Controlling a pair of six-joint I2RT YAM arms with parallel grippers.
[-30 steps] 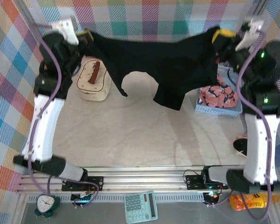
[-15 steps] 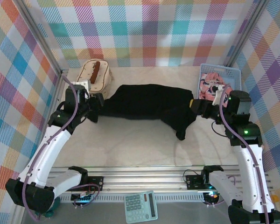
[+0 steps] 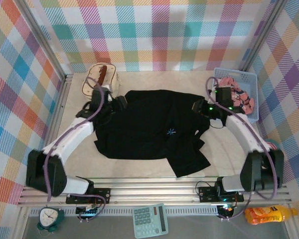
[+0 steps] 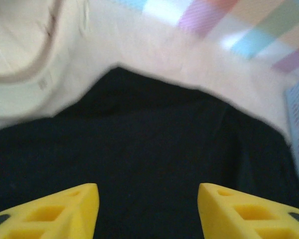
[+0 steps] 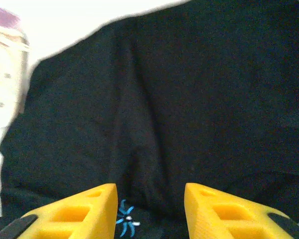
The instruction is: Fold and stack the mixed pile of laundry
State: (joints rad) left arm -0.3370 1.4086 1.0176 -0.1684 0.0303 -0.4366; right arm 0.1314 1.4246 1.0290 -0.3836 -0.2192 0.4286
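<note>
Black shirt [image 3: 149,124] lies spread on the surface [image 3: 229,149].
Left jaws and right jaws both stand apart and empty, over the shirt's far corners.

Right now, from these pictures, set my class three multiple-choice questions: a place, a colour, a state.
1. Where is the pink garment? A on the black shirt; B in the blue basket; C folded on a chair.
2. The black shirt's small mark is: A red; B blue; C green.
3. The left gripper is: A open, empty; B shut on the shirt; C holding the basket.
Answers: B, it lies inside the mesh walls; B, a blue star shows; A, its fingers stand apart above the shirt.
</note>
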